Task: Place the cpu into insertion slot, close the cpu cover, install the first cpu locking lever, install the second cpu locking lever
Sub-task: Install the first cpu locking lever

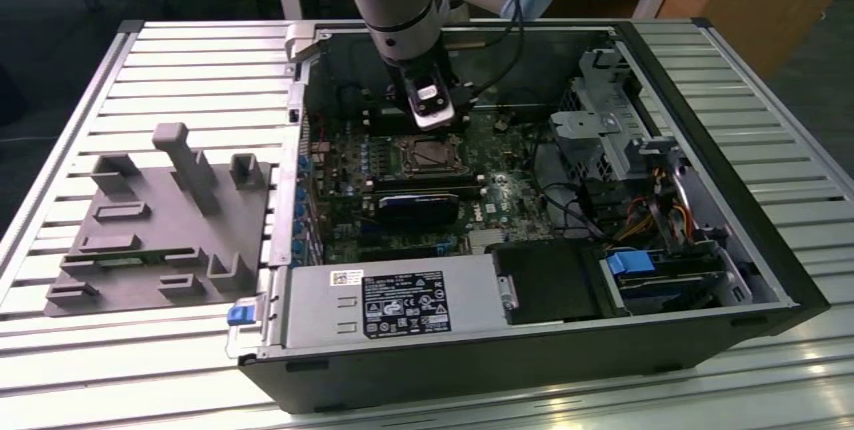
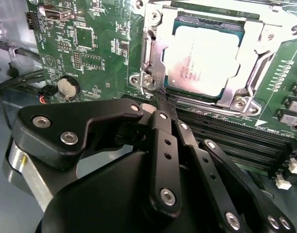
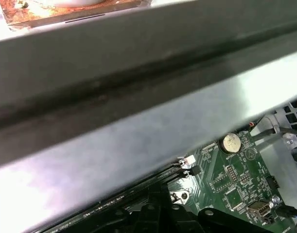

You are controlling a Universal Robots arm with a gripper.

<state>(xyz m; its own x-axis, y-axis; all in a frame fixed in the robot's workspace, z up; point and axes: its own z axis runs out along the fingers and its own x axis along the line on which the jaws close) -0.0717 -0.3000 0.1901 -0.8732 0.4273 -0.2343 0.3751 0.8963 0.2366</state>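
Note:
In the second wrist view the cpu [image 2: 201, 58], with its silvery top, lies flat in the socket. The cpu cover [image 2: 238, 99], a silver frame, is down around it. In the exterior view the insertion slot [image 1: 424, 155] sits in the middle of the green motherboard inside the open case. My gripper [image 2: 161, 103] is shut, its black fingers pressed together. Their tips are at one corner of the socket frame, and I see nothing between them. In the exterior view the gripper [image 1: 430, 118] hangs just behind the slot. A thin metal lever [image 2: 147, 48] runs along one side of the socket.
Long black memory slots [image 2: 226, 131] run beside the socket. A coin battery [image 2: 68, 87] is nearby. A dark block [image 1: 414, 208] sits in front of the slot, with the power supply [image 1: 387, 305] and drive bays [image 1: 641, 160] around it. A grey fixture [image 1: 160, 220] stands on the exterior view's left. The grey case wall [image 3: 138, 73] is close to the wrist.

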